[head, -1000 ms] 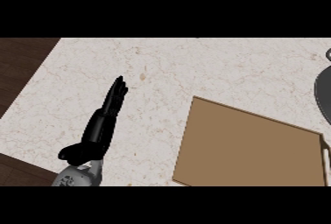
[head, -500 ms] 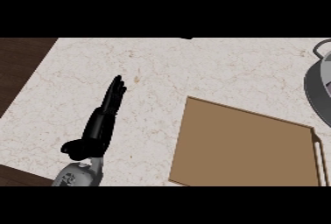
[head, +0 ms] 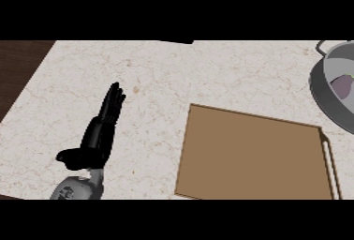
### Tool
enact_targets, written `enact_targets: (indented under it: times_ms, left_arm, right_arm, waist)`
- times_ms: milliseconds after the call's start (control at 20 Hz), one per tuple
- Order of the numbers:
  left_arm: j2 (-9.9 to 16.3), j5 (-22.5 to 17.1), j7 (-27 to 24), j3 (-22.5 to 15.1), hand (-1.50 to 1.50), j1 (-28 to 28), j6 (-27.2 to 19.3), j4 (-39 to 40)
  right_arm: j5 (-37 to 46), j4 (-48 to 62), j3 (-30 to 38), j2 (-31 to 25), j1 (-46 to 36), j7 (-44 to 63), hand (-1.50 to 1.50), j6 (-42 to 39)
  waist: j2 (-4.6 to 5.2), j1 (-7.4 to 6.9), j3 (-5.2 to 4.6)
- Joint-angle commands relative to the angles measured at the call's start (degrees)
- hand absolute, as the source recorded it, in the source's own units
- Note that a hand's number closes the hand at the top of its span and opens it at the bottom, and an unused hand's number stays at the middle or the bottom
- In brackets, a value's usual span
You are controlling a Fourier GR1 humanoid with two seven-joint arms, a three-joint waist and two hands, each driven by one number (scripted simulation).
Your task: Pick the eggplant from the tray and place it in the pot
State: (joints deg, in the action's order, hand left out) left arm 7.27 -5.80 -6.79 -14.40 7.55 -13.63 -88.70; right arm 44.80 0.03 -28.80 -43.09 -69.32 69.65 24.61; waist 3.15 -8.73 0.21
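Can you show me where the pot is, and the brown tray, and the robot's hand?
pot (head: 326, 101): head view, on its grey rim at the right edge.
tray (head: 252, 157): head view, on its bare brown middle.
left hand (head: 97, 138): head view, on the black palm, fingers straight.
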Motion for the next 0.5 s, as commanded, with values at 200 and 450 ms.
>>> enact_targets:
  times_ms: [200,450]
  left_arm:
    - [0.16,-0.7,0.59,1.36,0.0,-0.81,-0.28,0.56]
    - [0.65,-0.78,0.3,3.32,0.0,0.4,-1.04,0.45]
  right_arm:
    - [-4.83,-0.03,4.95,3.29,3.9,10.39,1.5,7.09]
    - [-8.61,-0.03,8.77,3.55,7.74,9.21,1.5,9.31]
  waist:
    - [-0.36,2.31,0.17]
    - [-0.59,3.53,0.16]
